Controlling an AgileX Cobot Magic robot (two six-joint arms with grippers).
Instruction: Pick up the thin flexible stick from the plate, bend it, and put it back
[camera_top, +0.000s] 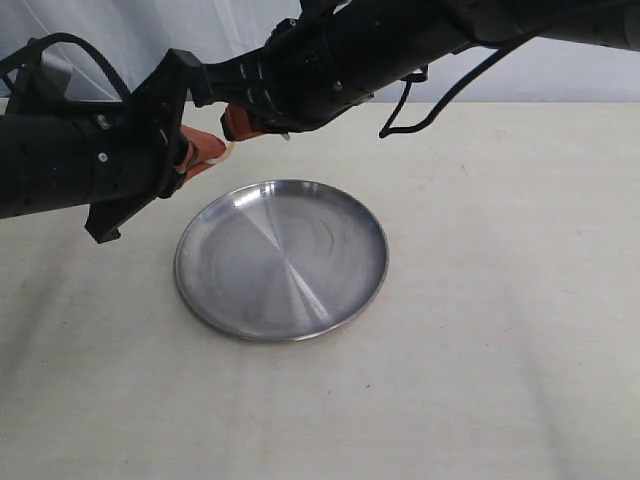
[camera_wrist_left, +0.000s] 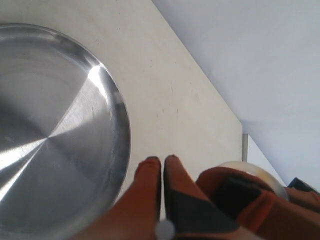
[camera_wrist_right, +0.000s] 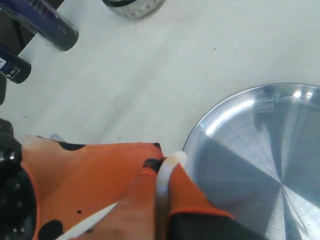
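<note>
Now my left claw and right claw each pinch the stick tight (it arcs pale from one to the other), the two claws close together, high above the table.

In the exterior view the thin, pale beige-yellow flexible stick showed only as a tiny pale speck between orange jaws. The rest was hidden behind them and the black arms. In the left wrist view a blurred white blob sat at the base of the closed jaws of the left gripper, too soft to identify. The round shiny stainless-steel plate was cut off by two picture edges. In the right wrist view the stick ran between the jaws of the right gripper and out of frame, and the plate was likewise cropped. Dark cylinders and a white round object on the pale bench were cut off and unidentifiable.
</note>
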